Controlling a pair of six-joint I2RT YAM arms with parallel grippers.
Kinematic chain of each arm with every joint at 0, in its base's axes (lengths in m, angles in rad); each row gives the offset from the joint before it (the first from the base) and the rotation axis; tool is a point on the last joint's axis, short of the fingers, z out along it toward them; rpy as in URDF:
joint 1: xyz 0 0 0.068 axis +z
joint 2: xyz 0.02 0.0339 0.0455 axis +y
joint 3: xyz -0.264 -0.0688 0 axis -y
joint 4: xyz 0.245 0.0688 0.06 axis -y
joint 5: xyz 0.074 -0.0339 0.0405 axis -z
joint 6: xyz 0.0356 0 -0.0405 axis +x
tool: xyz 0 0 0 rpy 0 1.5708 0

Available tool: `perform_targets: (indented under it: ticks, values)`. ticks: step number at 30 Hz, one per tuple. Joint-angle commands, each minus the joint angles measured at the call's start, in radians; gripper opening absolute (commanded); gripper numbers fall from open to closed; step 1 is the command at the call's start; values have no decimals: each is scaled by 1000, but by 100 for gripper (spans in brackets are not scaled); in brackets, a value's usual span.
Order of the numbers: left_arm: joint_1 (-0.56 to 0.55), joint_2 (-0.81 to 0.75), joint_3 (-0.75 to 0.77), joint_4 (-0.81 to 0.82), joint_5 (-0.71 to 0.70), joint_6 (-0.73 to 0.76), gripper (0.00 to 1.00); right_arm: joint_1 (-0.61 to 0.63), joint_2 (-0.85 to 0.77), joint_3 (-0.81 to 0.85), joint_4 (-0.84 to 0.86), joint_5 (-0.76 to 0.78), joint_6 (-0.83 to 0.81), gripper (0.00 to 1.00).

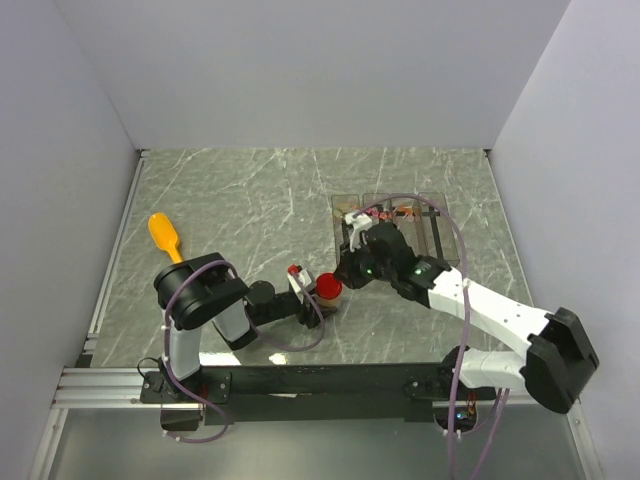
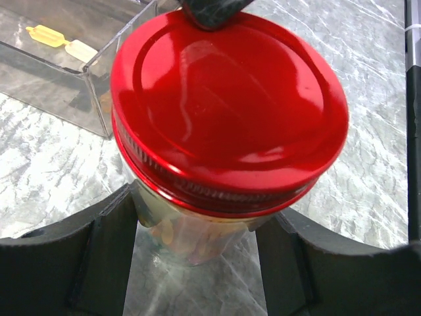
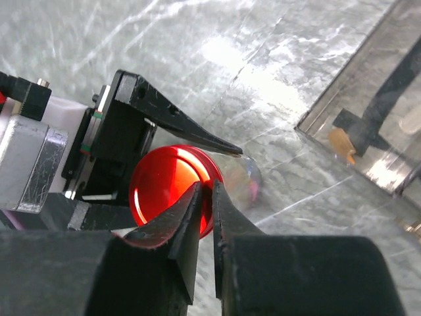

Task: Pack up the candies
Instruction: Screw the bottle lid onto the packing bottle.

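Observation:
A glass jar (image 2: 197,232) with a red lid (image 2: 223,99) stands between my left gripper's fingers (image 2: 108,253), which press on its sides. Pink and orange candies (image 2: 172,232) show through the glass. My left gripper (image 1: 322,296) holds this jar (image 1: 329,288) at the table's near middle. My right gripper (image 3: 205,187) hovers at the lid's (image 3: 164,191) edge, its jaws drawn together to a thin slit with nothing between them. Its dark tip (image 2: 210,12) touches the lid's far rim. More candies (image 2: 59,39) lie in the clear tray (image 2: 99,85).
The clear plastic tray (image 1: 400,228) with compartments lies behind the right arm, and several candies show in it. A yellow scoop (image 1: 165,237) lies on the marble table at the left. Grey walls close in the left, back and right sides.

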Motion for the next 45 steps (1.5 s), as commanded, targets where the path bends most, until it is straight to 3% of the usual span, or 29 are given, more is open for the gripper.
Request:
perform_targets:
  ticks: [1,10,14,19,22,25,26,28,29,30,39,42,43,45]
  values:
    - [26,47,-19,353,-156,-65,40,121,-29,-124,-130,-162,213,15]
    - [26,12,-42,326,-269,-55,30,218,-67,-170,-103,-136,342,14]
    - [26,2,-40,303,-282,-47,29,233,-210,-214,-143,-98,388,14]
    - [26,10,-37,309,-271,-45,30,212,-385,-223,-275,46,398,15]
    - [26,15,-39,313,-280,-45,39,169,-455,-199,-316,85,365,19]
    - [26,-4,-50,315,-295,-39,57,142,-483,-173,-333,109,325,25]
    - [26,-14,-54,310,-300,-39,70,138,-480,-156,-338,119,297,31]
    - [26,-57,-57,289,-303,-36,84,135,-469,-138,-352,132,271,35]
    - [26,-76,-57,271,-302,-33,96,131,-454,-115,-356,149,250,40]
    - [26,-94,-60,243,-294,-35,99,129,-448,-105,-363,155,239,43]
    - [17,-385,-175,96,-308,-96,99,111,-448,-23,-395,273,173,86]
    - [16,-580,-185,-109,-360,-140,99,86,-478,-10,-413,358,168,97]
    - [17,-708,-173,-210,-377,-148,99,62,-483,-7,-416,378,167,99]
    - [17,-836,-104,-556,-481,-186,99,33,-495,2,-412,410,159,100]
